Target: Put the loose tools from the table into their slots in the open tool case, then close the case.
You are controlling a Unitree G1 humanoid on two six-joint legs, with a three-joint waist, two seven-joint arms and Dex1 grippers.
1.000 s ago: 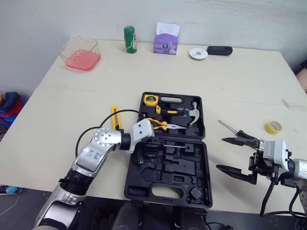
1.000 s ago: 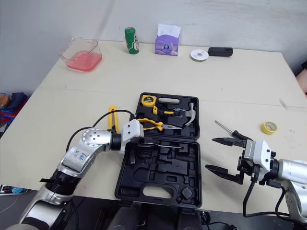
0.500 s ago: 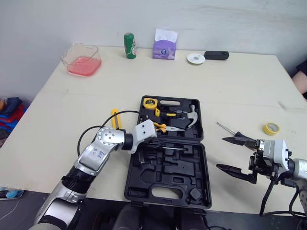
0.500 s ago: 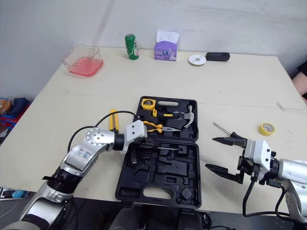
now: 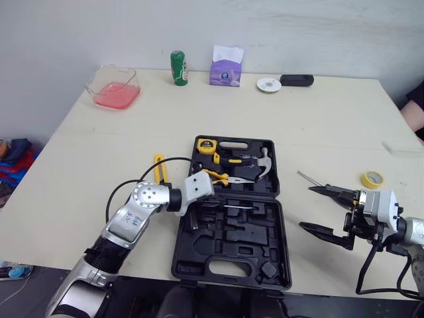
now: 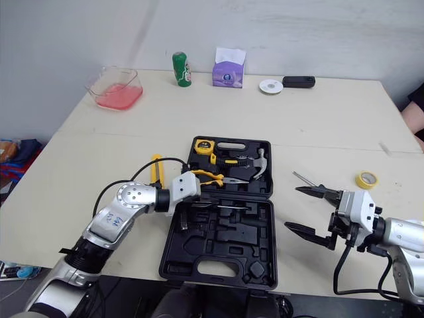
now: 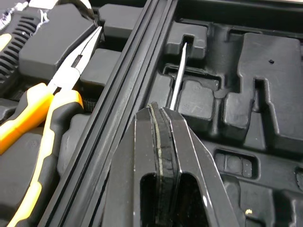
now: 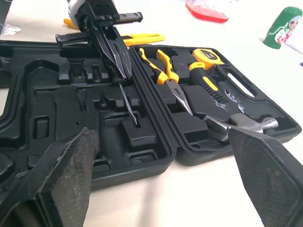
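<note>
The black tool case (image 5: 275, 248) lies open in the middle of the table. Its far half holds a yellow tape measure (image 5: 208, 142), yellow-handled pliers (image 5: 222, 176) and a hammer (image 5: 264, 162). My left gripper (image 5: 201, 206) is over the near half, shut and empty on top of a screwdriver whose far end rests in a moulded slot. To the right of the case my right gripper (image 5: 307, 209) hangs open above the table with nothing in it. Another screwdriver (image 5: 310, 180) lies just beyond it. A yellow utility knife (image 5: 159, 167) lies left of the case.
A yellow tape roll (image 5: 373, 179) sits at the right. Along the far edge stand a pink container (image 5: 114, 88), a green can (image 5: 177, 67), a purple tissue box (image 5: 226, 67), a white disc (image 5: 268, 84) and a black object (image 5: 296, 80). A person's arm (image 5: 415, 112) shows at the right edge.
The head camera has tilted, so the whole scene sits a little differently. Both grippers keep much the same places and states.
</note>
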